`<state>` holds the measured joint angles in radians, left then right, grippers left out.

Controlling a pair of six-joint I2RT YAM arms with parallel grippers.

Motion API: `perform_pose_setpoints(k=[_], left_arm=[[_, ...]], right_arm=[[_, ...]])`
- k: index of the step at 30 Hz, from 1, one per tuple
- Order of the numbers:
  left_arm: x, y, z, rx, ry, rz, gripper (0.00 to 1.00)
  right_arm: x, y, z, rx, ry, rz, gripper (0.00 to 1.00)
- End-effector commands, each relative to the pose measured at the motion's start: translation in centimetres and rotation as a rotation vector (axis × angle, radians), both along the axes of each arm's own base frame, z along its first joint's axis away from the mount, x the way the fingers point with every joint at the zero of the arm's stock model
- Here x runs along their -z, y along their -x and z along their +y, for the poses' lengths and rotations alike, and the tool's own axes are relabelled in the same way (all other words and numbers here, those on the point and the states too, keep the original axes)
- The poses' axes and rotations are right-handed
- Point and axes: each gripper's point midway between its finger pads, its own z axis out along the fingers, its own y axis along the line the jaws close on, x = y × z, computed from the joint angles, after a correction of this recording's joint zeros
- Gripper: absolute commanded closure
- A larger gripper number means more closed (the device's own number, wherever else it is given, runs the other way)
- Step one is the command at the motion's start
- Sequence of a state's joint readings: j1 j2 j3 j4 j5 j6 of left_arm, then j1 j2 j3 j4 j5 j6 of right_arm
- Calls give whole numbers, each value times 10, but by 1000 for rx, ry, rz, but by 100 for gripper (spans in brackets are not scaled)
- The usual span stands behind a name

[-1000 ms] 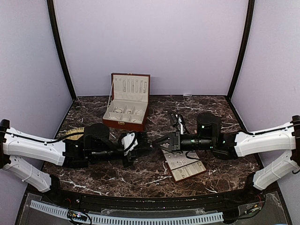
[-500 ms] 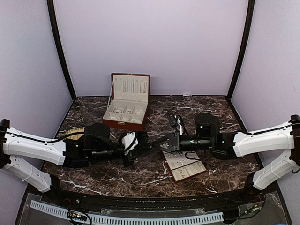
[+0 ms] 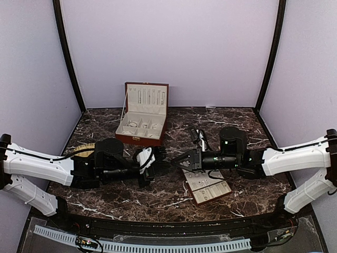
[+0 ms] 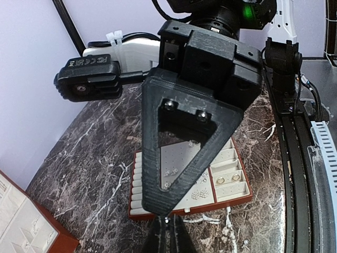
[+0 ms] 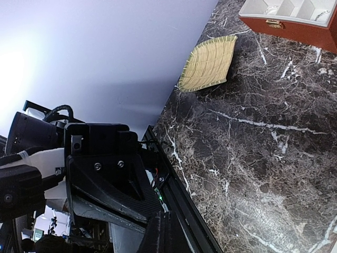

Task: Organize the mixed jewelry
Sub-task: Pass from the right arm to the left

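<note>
We are holding L gripper [image 3: 166, 161] and R gripper [image 3: 179, 161] tip-to-tip, prob. for handover. Jaws: L nearly shut, prob. on something small; R shut, payload unclear. Next: verify receiver's grip before release.

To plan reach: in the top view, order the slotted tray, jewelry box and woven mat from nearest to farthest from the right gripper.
From the right gripper:
1. slotted tray, on its near side.
2. jewelry box, toward the back left.
3. woven mat, far left edge.
</note>
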<state>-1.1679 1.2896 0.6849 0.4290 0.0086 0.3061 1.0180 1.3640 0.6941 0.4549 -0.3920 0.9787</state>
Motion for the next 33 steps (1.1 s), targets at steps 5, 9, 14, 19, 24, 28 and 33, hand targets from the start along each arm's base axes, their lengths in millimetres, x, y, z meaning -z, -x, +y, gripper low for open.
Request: perform_pose_setpoints(k=[5, 9, 14, 19, 24, 28, 33], left_arm=[[-4, 3, -10, 12, 21, 76, 100], [-1, 3, -10, -1, 38, 136, 100], [5, 9, -13, 6, 51, 237, 100], [12, 7, -23, 17, 75, 456, 100], [26, 5, -40, 67, 53, 728, 100], [35, 9, -56, 118, 0, 913, 100], [42, 7, -70, 110, -46, 1058, 100]], right_arm=[[-17, -6, -2, 29, -42, -27, 88], [-17, -13, -15, 75, -33, -37, 63], [-15, -26, -36, 140, 12, -75, 49], [15, -50, -78, 269, 191, -82, 36], [59, -69, -134, 401, 358, -32, 24], [95, -76, -173, 477, 502, 18, 23], [125, -71, -196, 506, 557, 62, 17]])
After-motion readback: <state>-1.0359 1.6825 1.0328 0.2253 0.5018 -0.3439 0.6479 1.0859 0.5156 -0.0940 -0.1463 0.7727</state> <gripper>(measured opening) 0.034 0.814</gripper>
